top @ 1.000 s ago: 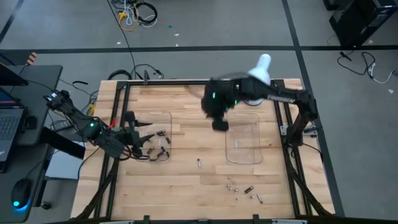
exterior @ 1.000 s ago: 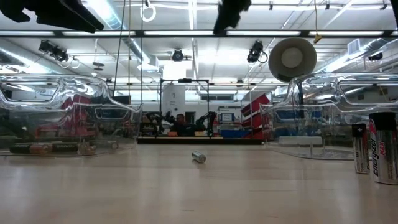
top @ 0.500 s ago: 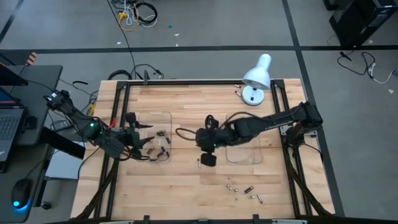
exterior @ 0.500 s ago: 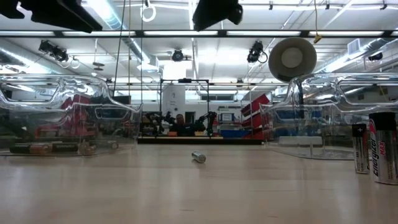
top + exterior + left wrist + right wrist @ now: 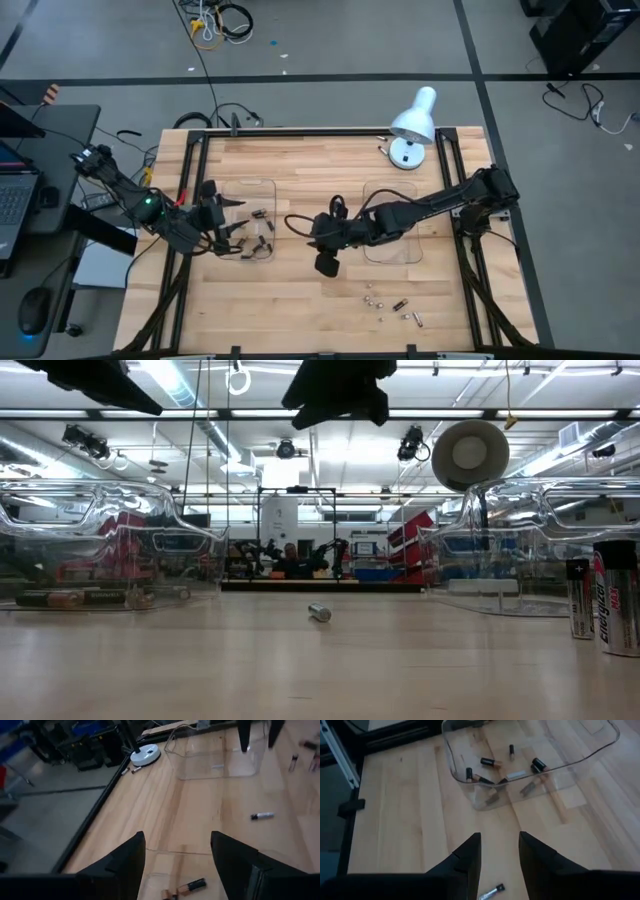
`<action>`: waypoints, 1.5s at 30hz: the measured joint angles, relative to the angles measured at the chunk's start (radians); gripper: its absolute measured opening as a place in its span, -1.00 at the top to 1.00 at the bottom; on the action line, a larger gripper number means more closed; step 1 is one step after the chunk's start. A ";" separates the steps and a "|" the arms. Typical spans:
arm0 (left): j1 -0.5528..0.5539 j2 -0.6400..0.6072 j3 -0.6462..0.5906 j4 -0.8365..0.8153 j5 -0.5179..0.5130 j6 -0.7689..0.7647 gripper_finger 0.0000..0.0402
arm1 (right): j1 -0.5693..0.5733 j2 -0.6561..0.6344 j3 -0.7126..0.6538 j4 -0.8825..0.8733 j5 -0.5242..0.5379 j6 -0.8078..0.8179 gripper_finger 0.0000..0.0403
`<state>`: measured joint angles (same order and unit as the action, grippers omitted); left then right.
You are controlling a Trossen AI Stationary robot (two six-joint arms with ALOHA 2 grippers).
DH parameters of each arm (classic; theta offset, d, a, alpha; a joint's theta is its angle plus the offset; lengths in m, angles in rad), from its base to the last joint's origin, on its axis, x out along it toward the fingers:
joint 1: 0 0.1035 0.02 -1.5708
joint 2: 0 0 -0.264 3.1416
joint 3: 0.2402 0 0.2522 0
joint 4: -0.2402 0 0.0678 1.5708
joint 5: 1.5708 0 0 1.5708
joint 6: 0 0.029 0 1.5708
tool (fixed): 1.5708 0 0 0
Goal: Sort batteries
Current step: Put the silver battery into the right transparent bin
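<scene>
From above, you are looking at a pale wooden table point(image 5: 300, 300) inside a black frame on grey floor, a white lamp point(image 5: 412, 125) at its far edge. The right gripper point(image 5: 326, 262) is hanging over a lone silver battery point(image 5: 319, 612); the left gripper point(image 5: 237, 236) is waiting over the left tray point(image 5: 262, 186) of dark batteries point(image 5: 262, 228). At table height, the workshop behind is showing. Your left wrist view is showing fingers point(image 5: 127, 862) spread wide. Your right wrist view is showing fingers point(image 5: 468, 857) parted, holding nothing.

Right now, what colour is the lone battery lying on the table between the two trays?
Shiny silver-grey with a dark end, the lone battery shows best in the left wrist view.
</scene>
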<state>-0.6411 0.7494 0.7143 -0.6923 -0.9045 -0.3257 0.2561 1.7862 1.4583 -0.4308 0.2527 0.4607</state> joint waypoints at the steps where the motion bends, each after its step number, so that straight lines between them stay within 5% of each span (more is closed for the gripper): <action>1: -0.001 0.005 0.000 0.000 0.001 -0.020 -0.11 | 0.002 0.008 -0.003 0.015 0.001 0.000 0.42; 18: -0.003 0.218 -0.001 0.124 0.095 -0.045 -0.11 | 0.077 0.219 0.029 -0.047 0.041 0.117 0.42; 25: -0.003 0.221 -0.001 0.164 0.086 -0.045 -0.11 | 0.050 0.226 0.170 -0.306 0.046 0.217 0.42; 33: -0.002 0.219 -0.001 0.171 0.026 -0.042 -0.11 | 0.027 0.302 0.190 -0.210 -0.073 0.296 0.42; 45: -0.003 0.219 -0.001 0.155 0.044 -0.045 -0.11 | 0.021 0.320 0.191 -0.273 -0.013 0.326 0.42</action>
<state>-0.6441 0.9688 0.7136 -0.5373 -0.8608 -0.3707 0.2770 2.1064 1.6493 -0.7034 0.2392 0.7870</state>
